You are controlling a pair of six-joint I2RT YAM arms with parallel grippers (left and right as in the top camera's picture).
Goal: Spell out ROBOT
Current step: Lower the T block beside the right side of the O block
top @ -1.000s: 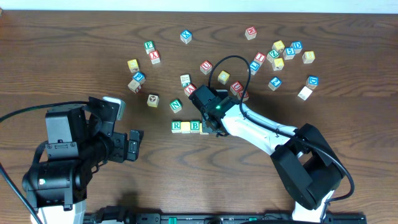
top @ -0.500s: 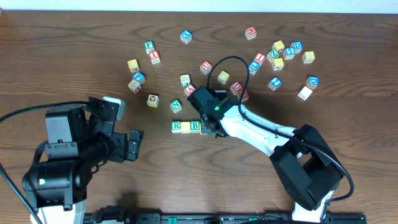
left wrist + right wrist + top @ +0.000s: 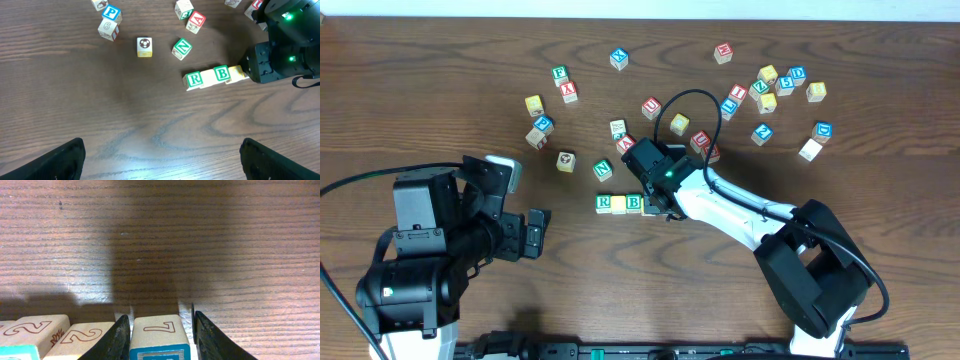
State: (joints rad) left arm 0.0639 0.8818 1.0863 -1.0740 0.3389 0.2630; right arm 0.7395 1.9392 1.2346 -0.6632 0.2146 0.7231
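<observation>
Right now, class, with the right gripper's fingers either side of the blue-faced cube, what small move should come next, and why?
Probably open the right gripper a little wider before lifting. The blue-faced cube sits on the table between its fingers, in line with R and B, so it looks placed. Only a thin gap shows beside one finger, so lifting now might drag it.

Left wrist view, right of centre: green "R" on the R cube (image 3: 194, 78), green "B" on the B cube (image 3: 222, 73).
Above them: green "N" on the N cube (image 3: 182, 47), red "A" on the A cube (image 3: 197, 20).
Upper left: blue "P" on the P cube (image 3: 111, 13), with "6" on the side face below it.
Right wrist view, bottom edge: outlined "7" on the side of the blue-faced cube (image 3: 160, 327). There is a "2" on the neighbouring cube (image 3: 85, 335) and another on the corner cube (image 3: 35, 327).
</observation>
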